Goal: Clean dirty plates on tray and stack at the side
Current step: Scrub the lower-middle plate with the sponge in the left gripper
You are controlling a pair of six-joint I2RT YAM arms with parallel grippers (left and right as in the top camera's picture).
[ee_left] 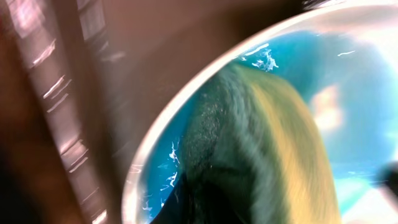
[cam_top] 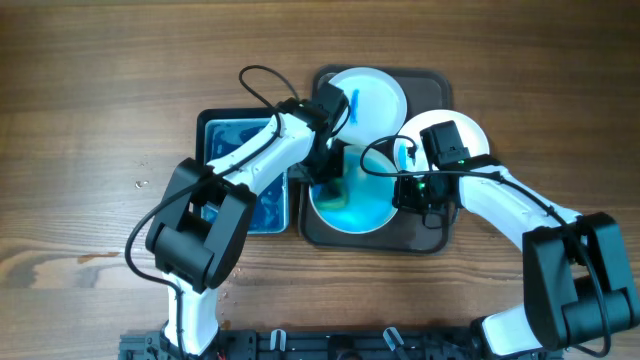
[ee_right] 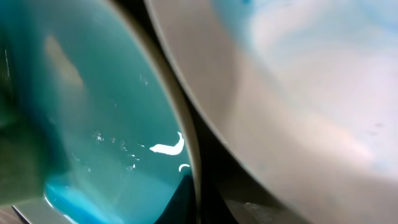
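From overhead, you are seeing the tray (cam_top: 425, 238) lying on the table (cam_top: 80, 120), its long axis running away from the arm bases. The flooded plate (cam_top: 368, 212) is sitting in the tray's near half, the far plate (cam_top: 370, 95) at its far end, and the right plate (cam_top: 455, 130) is overlapping its right rim. All are facing up. The left claw (cam_top: 328, 172) is clamping a sponge (cam_top: 336, 190) onto the flooded plate. The right claw (cam_top: 412, 190) is closed at that plate's right edge; whether it is pinching the rim, you cannot tell. Only the left wrist is showing the sponge (ee_left: 261, 155) as green and yellow layers. The right wrist and the overhead view are both showing the right plate (ee_right: 298, 93) just beside the flooded plate (ee_right: 112, 124).
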